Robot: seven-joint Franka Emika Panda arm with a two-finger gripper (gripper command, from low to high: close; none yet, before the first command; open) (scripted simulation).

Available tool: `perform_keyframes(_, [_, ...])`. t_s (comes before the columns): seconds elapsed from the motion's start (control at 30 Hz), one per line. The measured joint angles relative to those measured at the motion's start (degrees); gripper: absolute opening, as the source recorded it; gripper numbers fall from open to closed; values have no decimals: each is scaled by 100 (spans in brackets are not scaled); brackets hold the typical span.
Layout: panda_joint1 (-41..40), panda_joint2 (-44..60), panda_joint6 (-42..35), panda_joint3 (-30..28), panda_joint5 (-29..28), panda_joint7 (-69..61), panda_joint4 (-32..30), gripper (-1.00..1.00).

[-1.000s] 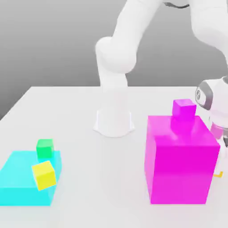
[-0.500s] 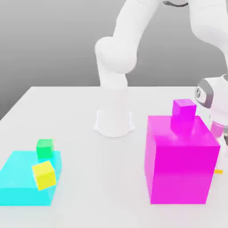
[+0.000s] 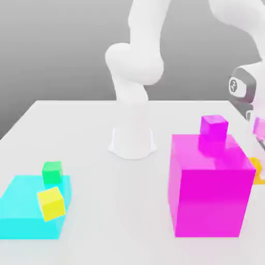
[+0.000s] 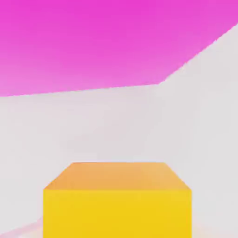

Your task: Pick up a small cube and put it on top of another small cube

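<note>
1. Exterior view: the white arm curls over the desk [image 3: 93, 129] and comes down at about 3 o'clock, behind the big magenta block [image 3: 209, 186]. The tool [image 3: 257, 147] is mostly cut off by the picture's right edge.
2. The small orange-yellow cube [image 3: 257, 168] peeks out just past the block's 3 o'clock edge, seemingly lifted off the desk, directly under the tool.
3. A small magenta cube [image 3: 214, 126] sits on top of the big block. At 8 o'clock a cyan slab [image 3: 26, 207] carries a small green cube [image 3: 52, 172] and a lemon-yellow cube [image 3: 51, 203].
4. Hand view: the orange-yellow cube [image 4: 117, 200] sits close in front of the camera, centred, with the magenta block's [image 4: 93, 42] side beyond it across bare desk.
5. The tool is closed to the cube's width, clamped on the orange-yellow cube, judging by the cube's centred place under the hand.
6. Progress, as I judge it: the pick is done; carrying the cube over another small cube and setting it down are left.
</note>
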Motion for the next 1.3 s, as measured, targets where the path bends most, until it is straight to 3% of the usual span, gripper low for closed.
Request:
perform_keyframes(0.33, [338,865,-433,-1379,-1780,-2322,588,-100])
perform_keyframes(0.47, [605,1020,-647,-2108,-2191,-3343,786,-100])
perform_keyframes(0.67, [608,742,-880,-3251,-2076,-4269,603,-100])
perform_keyframes(1.3, [-875,-562,-1164,-6116,-1279,-4759,-1171,-100])
